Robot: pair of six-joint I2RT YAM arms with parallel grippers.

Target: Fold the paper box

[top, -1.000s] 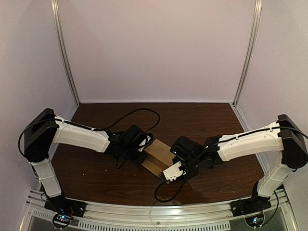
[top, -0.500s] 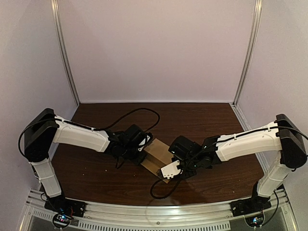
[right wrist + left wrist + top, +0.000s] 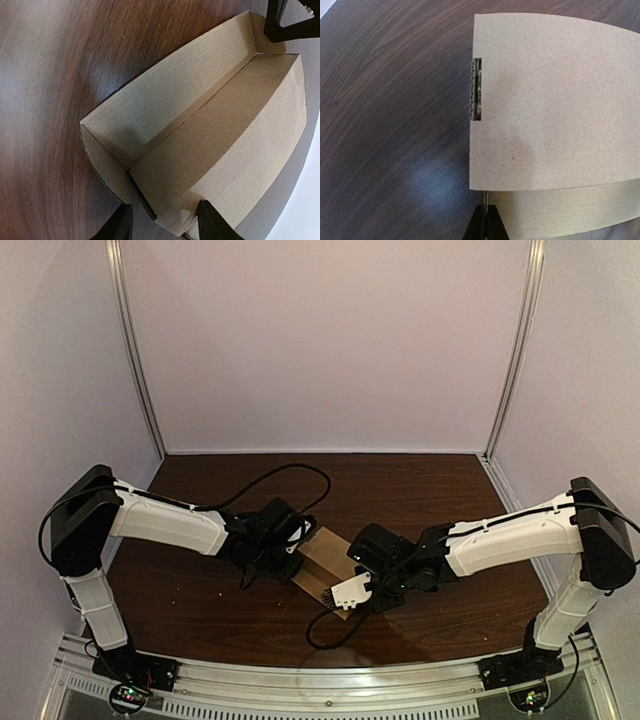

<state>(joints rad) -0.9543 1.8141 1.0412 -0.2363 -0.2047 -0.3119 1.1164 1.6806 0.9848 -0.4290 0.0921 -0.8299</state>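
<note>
The paper box [image 3: 322, 562] sits mid-counter, between the two arms and a touch nearer the front edge, and it's only half built. From the right wrist view it's an open trough [image 3: 210, 125]: one long wall stands, the floor is down, a short end flap is up at the near-left corner, and the top is wide open. No lid folded over, nothing visibly tucked.

At the far end, the left hand [image 3: 485, 226] has its fingers pinched shut on a thin cardboard edge, with the broad curved panel [image 3: 555, 100] spreading out beyond it. A slot [image 3: 476, 90] shows in that panel's left edge, and I can't tell if anything sits in it.

At the near end, the right hand [image 3: 165, 227] has its fingers spread apart, straddling the box's end corner, gripping nothing.

All round it is the dark wood counter [image 3: 200, 590].

My read: the walls are largely formed; closing the top panel and seating its tabs are left.
</note>
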